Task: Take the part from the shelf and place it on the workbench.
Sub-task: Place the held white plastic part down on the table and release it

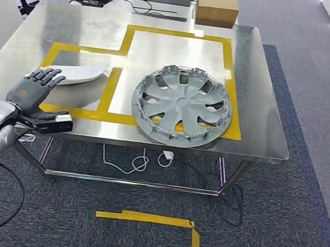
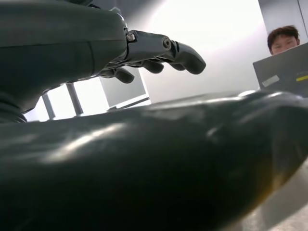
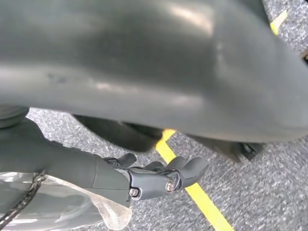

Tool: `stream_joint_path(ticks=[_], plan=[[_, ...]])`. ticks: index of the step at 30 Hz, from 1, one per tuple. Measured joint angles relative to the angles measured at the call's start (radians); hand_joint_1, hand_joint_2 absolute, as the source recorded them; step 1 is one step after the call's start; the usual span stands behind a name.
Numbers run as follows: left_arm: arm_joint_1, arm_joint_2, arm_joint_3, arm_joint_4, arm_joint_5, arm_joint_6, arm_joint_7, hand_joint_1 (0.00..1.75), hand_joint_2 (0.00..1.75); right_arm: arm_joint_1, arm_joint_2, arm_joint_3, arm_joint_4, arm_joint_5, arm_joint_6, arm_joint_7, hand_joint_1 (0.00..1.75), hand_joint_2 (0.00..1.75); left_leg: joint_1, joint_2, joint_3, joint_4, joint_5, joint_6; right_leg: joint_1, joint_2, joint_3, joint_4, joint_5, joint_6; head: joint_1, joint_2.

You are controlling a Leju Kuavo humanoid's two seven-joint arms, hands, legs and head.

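— Silver arm and the dark left robot hand (image 1: 36, 90) came nearest, hovering over the near corner of the steel surface (image 1: 264, 121) beside the white curved piece, fingers spread and holding nothing.

— And the part?

— The wheel cover lay flat on the surface across the near edge of the yellow tape outline (image 1: 133, 34), well apart from that hand, so the placing looked done.

— The right robot hand (image 3: 160, 175)?

— It hung over the carpet, fingers loosely extended, empty. Best to draw the left arm straight back, clear of the white curved piece (image 1: 80, 74) just beyond its fingers.
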Motion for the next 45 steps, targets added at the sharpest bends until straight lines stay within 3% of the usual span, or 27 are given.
stream_joint_path(ticks=[2, 3, 5, 7, 8, 9, 11, 12, 14, 15, 17, 18, 20, 22, 23, 25, 26, 28, 30, 33, 34, 36, 38, 39, 41, 43, 45], plan=[[0.002, 0.003, 0.000, 0.000, -0.003, -0.001, 0.003, 0.00, 0.00, 0.002, 0.000, 0.000, 0.000, 0.001, 0.000, 0.004, 0.00, 0.00, 0.001, 0.001, -0.006, -0.002, 0.015, -0.011, -0.001, -0.001, 0.002, -0.022, 0.003, -0.007, 0.000, 0.000], [0.004, 0.005, 0.000, 0.000, -0.004, -0.001, 0.004, 0.00, 0.00, 0.003, 0.000, 0.000, 0.000, 0.001, 0.000, 0.006, 0.00, 0.00, 0.003, 0.001, -0.011, 0.003, 0.006, -0.018, -0.003, -0.002, -0.004, -0.024, 0.013, -0.014, 0.000, 0.000], [0.007, 0.010, 0.000, 0.001, -0.001, -0.001, 0.005, 0.00, 0.00, 0.005, 0.000, 0.000, 0.000, 0.001, -0.001, 0.009, 0.00, 0.00, 0.007, -0.001, -0.033, 0.064, -0.065, -0.031, -0.006, -0.006, -0.024, -0.027, 0.036, -0.028, -0.003, 0.000], [0.011, 0.016, 0.000, 0.001, 0.001, -0.001, 0.010, 0.00, 0.00, 0.005, 0.000, 0.000, 0.000, 0.001, -0.003, 0.011, 0.00, 0.00, 0.010, -0.002, -0.064, 0.196, -0.162, -0.043, -0.006, -0.007, -0.048, -0.025, 0.057, -0.034, -0.006, 0.000], [0.016, 0.018, 0.000, 0.002, 0.001, -0.002, 0.015, 0.00, 0.00, 0.005, 0.000, -0.001, 0.000, 0.002, -0.005, 0.014, 0.00, 0.00, 0.012, -0.002, -0.072, 0.256, -0.184, -0.047, -0.006, -0.007, -0.062, -0.024, 0.067, -0.034, -0.006, 0.000], [0.022, 0.020, 0.000, 0.003, -0.001, -0.002, 0.022, 0.00, 0.00, 0.006, 0.000, -0.001, 0.000, 0.002, -0.008, 0.019, 0.00, 0.00, 0.015, -0.002, -0.068, 0.289, -0.185, -0.050, -0.006, -0.008, -0.076, -0.021, 0.076, -0.032, -0.006, 0.000], [0.033, 0.025, 0.000, 0.004, -0.005, -0.003, 0.033, 0.00, 0.00, 0.006, 0.000, -0.002, 0.000, 0.003, -0.014, 0.028, 0.00, 0.00, 0.020, -0.002, -0.010, 0.246, -0.144, -0.053, -0.007, -0.007, -0.103, -0.013, 0.091, -0.027, -0.006, 0.000], [0.037, 0.028, 0.000, 0.004, -0.006, -0.002, 0.036, 0.00, 0.00, 0.007, 0.000, -0.003, 0.000, 0.003, -0.017, 0.031, 0.00, 0.00, 0.023, -0.002, 0.040, 0.181, -0.128, -0.053, -0.007, -0.007, -0.115, -0.007, 0.096, -0.023, -0.006, 0.000], [0.041, 0.031, 0.000, 0.004, -0.006, -0.002, 0.038, 0.00, 0.00, 0.006, 0.000, -0.005, 0.000, 0.003, -0.019, 0.034, 0.00, 0.00, 0.022, -0.003, 0.124, 0.053, -0.128, -0.046, -0.004, -0.007, -0.132, 0.003, 0.107, -0.011, -0.005, 0.000], [0.044, 0.033, 0.000, 0.004, -0.005, -0.002, 0.039, 0.00, 0.00, 0.006, 0.000, -0.005, 0.000, 0.002, -0.020, 0.035, 0.00, 0.00, 0.019, -0.004, 0.144, 0.017, -0.136, -0.040, -0.003, -0.007, -0.138, 0.005, 0.114, -0.005, -0.005, 0.000], [0.057, 0.036, 0.002, 0.005, 0.004, -0.001, 0.042, 0.00, 0.00, 0.008, 0.000, -0.008, 0.000, 0.000, -0.021, 0.037, 0.00, 0.00, 0.017, -0.004, 0.143, 0.000, -0.133, -0.023, -0.004, -0.007, -0.145, 0.004, 0.127, 0.009, -0.005, 0.000], [0.067, 0.037, 0.005, 0.005, 0.013, 0.003, 0.042, 0.00, 0.00, 0.009, 0.000, -0.010, 0.000, -0.001, -0.022, 0.039, 0.00, 0.00, 0.017, -0.003, 0.137, -0.002, -0.125, -0.014, -0.006, -0.006, -0.150, 0.007, 0.119, 0.015, -0.005, 0.000], [0.096, 0.038, 0.019, 0.005, 0.044, 0.023, 0.034, 0.00, 0.00, 0.013, 0.000, -0.016, 0.000, -0.002, -0.028, 0.042, 0.00, 0.00, 0.019, 0.001, 0.120, -0.006, -0.105, 0.004, -0.007, -0.006, -0.179, 0.065, 0.057, 0.024, -0.001, 0.000], [0.142, 0.038, 0.047, 0.006, 0.091, 0.054, 0.024, 0.00, 0.00, 0.014, 0.000, -0.022, 0.000, -0.002, -0.038, 0.051, 0.00, 0.00, 0.016, 0.004, 0.096, -0.006, -0.086, 0.012, -0.007, -0.005, -0.221, 0.194, -0.035, 0.029, 0.002, 0.000], [0.171, 0.037, 0.066, 0.007, 0.115, 0.069, 0.022, 0.00, 0.00, 0.015, 0.000, -0.026, 0.000, -0.002, -0.044, 0.056, 0.00, 0.00, 0.014, 0.006, 0.083, -0.005, -0.077, 0.013, -0.007, -0.005, -0.234, 0.257, -0.062, 0.029, 0.002, 0.000], [0.226, 0.036, 0.103, 0.009, 0.149, 0.088, 0.019, 0.00, 0.00, 0.018, -0.001, -0.032, 0.000, -0.003, -0.051, 0.061, 0.00, 0.00, 0.011, 0.009, 0.058, -0.004, -0.059, 0.013, -0.007, -0.005, -0.218, 0.294, -0.053, 0.027, 0.002, 0.000], [0.248, 0.036, 0.118, 0.009, 0.156, 0.092, 0.017, 0.00, 0.00, 0.020, -0.001, -0.035, 0.000, -0.003, -0.052, 0.062, 0.00, 0.00, 0.010, 0.009, 0.046, -0.003, -0.050, 0.012, -0.006, -0.005, -0.182, 0.258, -0.027, 0.024, 0.002, 0.000], [0.276, 0.037, 0.141, 0.010, 0.162, 0.095, 0.013, 0.00, 0.00, 0.020, -0.002, -0.041, 0.000, -0.003, -0.054, 0.062, 0.00, 0.00, 0.007, 0.008, 0.027, -0.002, -0.033, 0.007, -0.003, -0.003, -0.075, 0.115, 0.009, 0.012, 0.002, 0.000], [0.287, 0.038, 0.158, 0.010, 0.164, 0.095, 0.012, 0.00, 0.00, 0.017, -0.002, -0.044, 0.000, -0.003, -0.056, 0.062, 0.00, 0.00, 0.006, 0.007, 0.014, -0.002, -0.015, -0.002, 0.001, -0.003, 0.000, -0.002, 0.004, 0.004, 0.001, 0.000], [0.295, 0.041, 0.173, 0.013, 0.165, 0.094, 0.012, 0.00, 0.00, 0.018, -0.003, -0.047, 0.000, -0.003, -0.055, 0.063, 0.00, 0.00, 0.010, 0.005, 0.004, -0.010, 0.005, -0.020, 0.004, -0.004, -0.003, -0.035, 0.017, -0.011, 0.002, 0.000], [0.297, 0.042, 0.177, 0.013, 0.165, 0.094, 0.012, 0.00, 0.00, 0.017, -0.003, -0.047, 0.000, -0.003, -0.055, 0.064, 0.00, 0.00, 0.011, 0.004, -0.003, 0.000, -0.013, -0.026, 0.002, -0.006, -0.010, -0.038, 0.029, -0.021, 0.001, 0.000], [0.300, 0.045, 0.182, 0.015, 0.165, 0.094, 0.013, 0.00, 0.00, 0.016, -0.003, -0.049, 0.000, -0.003, -0.055, 0.064, 0.00, 0.00, 0.014, 0.001, -0.029, 0.083, -0.100, -0.036, 0.000, -0.008, -0.027, -0.041, 0.053, -0.035, -0.004, 0.000], [0.303, 0.045, 0.187, 0.017, 0.165, 0.093, 0.013, 0.00, 0.00, 0.017, -0.003, -0.050, 0.000, -0.003, -0.055, 0.064, 0.00, 0.00, 0.017, 0.000, -0.056, 0.220, -0.184, -0.044, 0.002, -0.009, -0.055, -0.035, 0.071, -0.039, -0.007, 0.000], [0.305, 0.045, 0.188, 0.018, 0.165, 0.093, 0.013, 0.00, 0.00, 0.018, -0.003, -0.050, 0.000, -0.003, -0.054, 0.064, 0.00, 0.00, 0.018, 0.000, -0.057, 0.267, -0.197, -0.046, 0.002, -0.009, -0.070, -0.030, 0.080, -0.038, -0.007, 0.000], [0.308, 0.045, 0.191, 0.019, 0.165, 0.092, 0.013, 0.00, 0.00, 0.018, -0.003, -0.051, 0.000, -0.003, -0.054, 0.064, 0.00, 0.00, 0.020, 0.000, -0.013, 0.258, -0.166, -0.048, 0.001, -0.009, -0.102, -0.016, 0.094, -0.034, -0.007, 0.000], [0.306, 0.045, 0.192, 0.020, 0.165, 0.092, 0.013, 0.00, 0.00, 0.017, -0.003, -0.051, 0.000, -0.003, -0.055, 0.064, 0.00, 0.00, 0.021, 0.000, 0.085, 0.133, -0.135, -0.047, 0.002, -0.008, -0.130, 0.001, 0.105, -0.027, -0.007, 0.000], [0.305, 0.045, 0.193, 0.020, 0.165, 0.093, 0.013, 0.00, 0.00, 0.017, -0.003, -0.051, 0.000, -0.003, -0.055, 0.064, 0.00, 0.00, 0.018, -0.003, 0.150, 0.031, -0.141, -0.038, 0.003, -0.008, -0.147, 0.011, 0.117, -0.016, -0.006, 0.000]])
